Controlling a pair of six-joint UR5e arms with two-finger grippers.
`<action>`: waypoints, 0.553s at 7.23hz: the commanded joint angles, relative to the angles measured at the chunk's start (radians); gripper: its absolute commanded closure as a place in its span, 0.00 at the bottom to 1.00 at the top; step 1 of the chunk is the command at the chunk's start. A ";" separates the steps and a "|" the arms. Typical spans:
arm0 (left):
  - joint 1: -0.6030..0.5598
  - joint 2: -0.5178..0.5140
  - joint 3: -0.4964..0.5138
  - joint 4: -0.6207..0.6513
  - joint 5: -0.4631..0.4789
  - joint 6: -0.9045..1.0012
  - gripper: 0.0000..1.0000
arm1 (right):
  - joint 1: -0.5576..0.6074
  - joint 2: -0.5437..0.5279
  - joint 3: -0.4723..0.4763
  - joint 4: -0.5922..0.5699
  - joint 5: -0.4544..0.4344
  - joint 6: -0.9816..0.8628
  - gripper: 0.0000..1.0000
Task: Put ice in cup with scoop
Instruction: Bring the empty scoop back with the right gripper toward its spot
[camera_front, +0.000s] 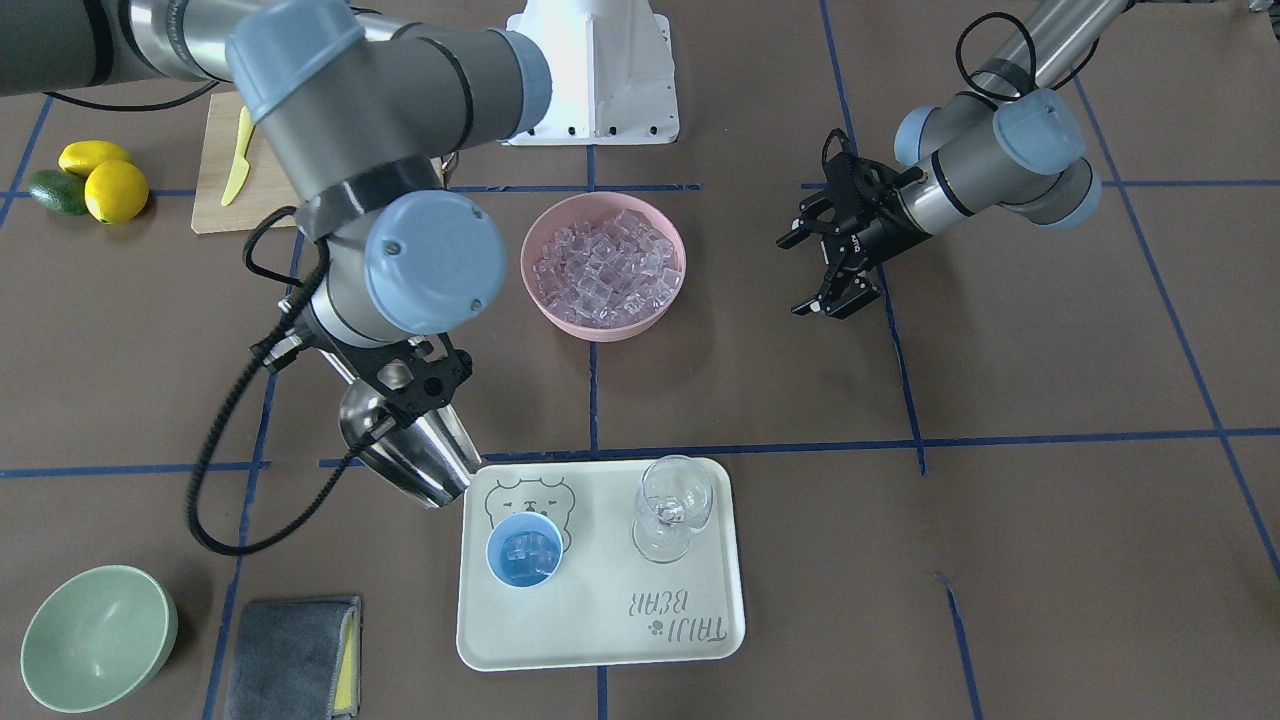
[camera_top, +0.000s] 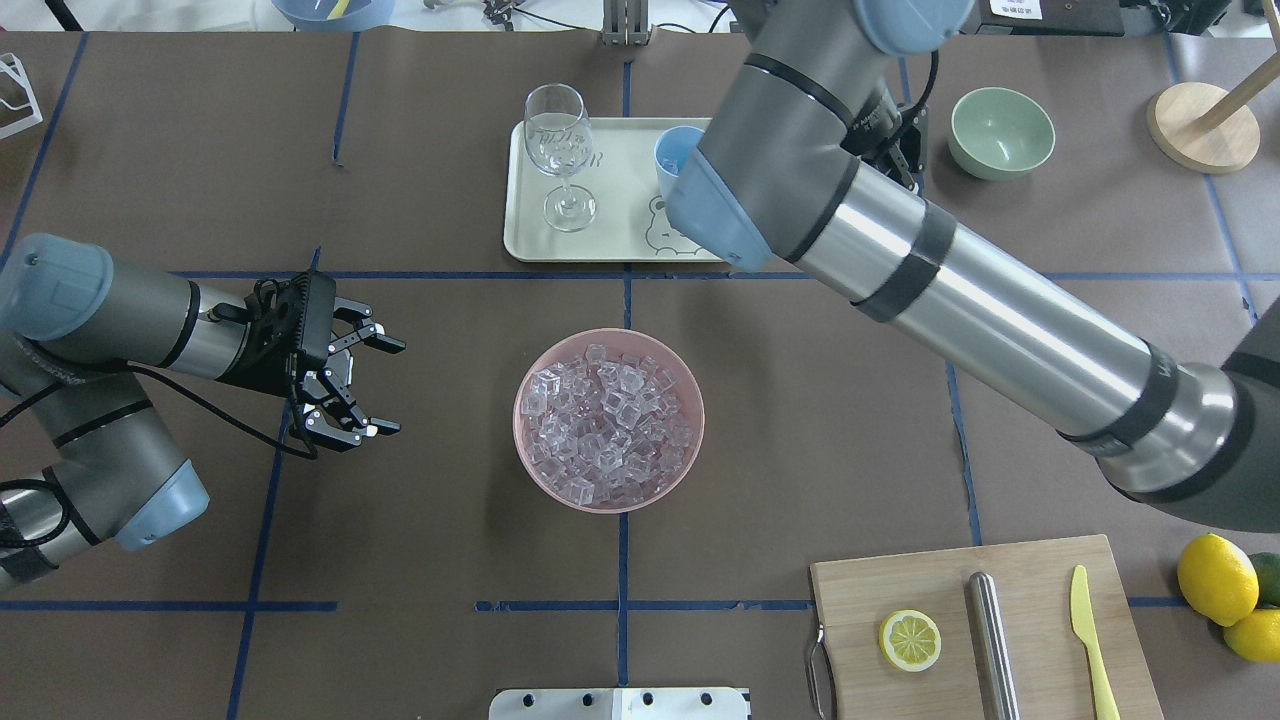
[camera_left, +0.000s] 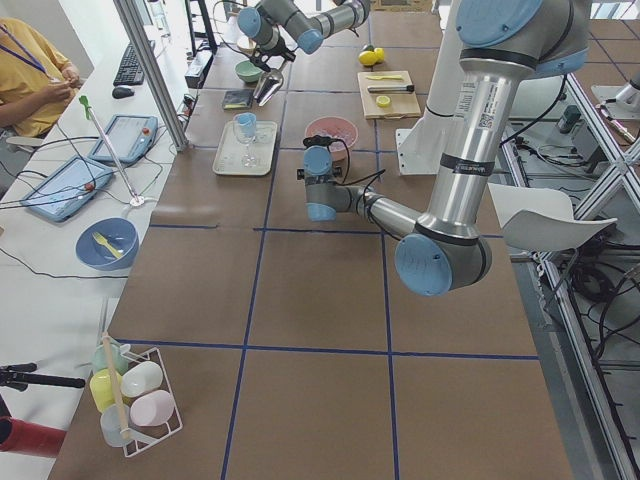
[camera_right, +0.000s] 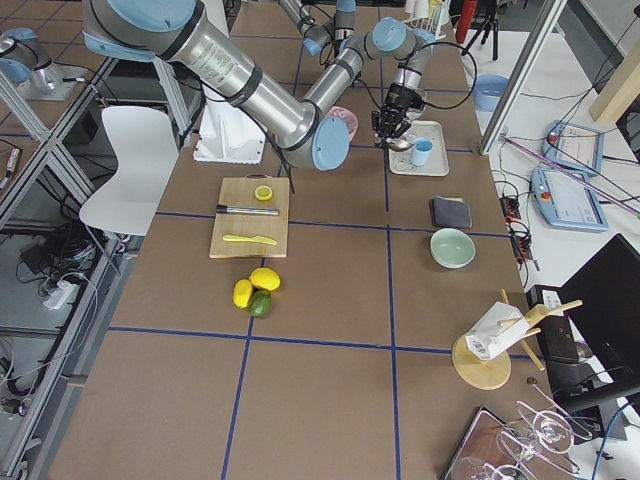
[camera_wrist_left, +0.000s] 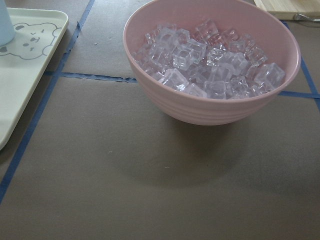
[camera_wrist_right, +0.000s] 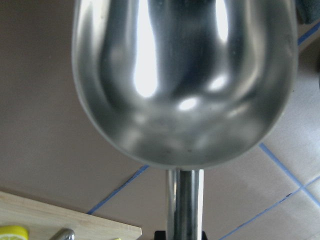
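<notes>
The light-blue cup (camera_front: 524, 551) stands on the cream tray (camera_front: 560, 632) and holds several ice cubes. More ice (camera_front: 603, 258) is heaped in the pink bowl (camera_front: 566, 312), which also shows in the left wrist view (camera_wrist_left: 210, 107). My right gripper (camera_front: 402, 393) is shut on the rod handle of the steel scoop (camera_front: 412, 452). The scoop hangs just off the tray's corner, beside the cup. Its trough (camera_wrist_right: 182, 80) is empty in the right wrist view. My left gripper (camera_top: 375, 385) is open and empty, beside the bowl.
A clear stemmed glass (camera_front: 672, 505) stands on the tray next to the cup. A pale green bowl (camera_front: 98, 637) and a grey cloth (camera_front: 292, 655) lie near the table's far edge. A cutting board (camera_top: 985, 625) holds a lemon slice, a steel cylinder and a yellow knife; lemons (camera_top: 1216, 578) lie beside it.
</notes>
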 joint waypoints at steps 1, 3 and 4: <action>0.006 -0.004 0.000 -0.001 -0.005 0.000 0.00 | -0.003 -0.298 0.340 0.170 0.083 0.335 1.00; 0.004 -0.010 -0.001 -0.001 -0.008 0.002 0.00 | -0.004 -0.501 0.489 0.301 0.146 0.654 1.00; 0.007 -0.011 -0.001 -0.001 -0.010 0.002 0.00 | -0.024 -0.600 0.531 0.423 0.158 0.800 1.00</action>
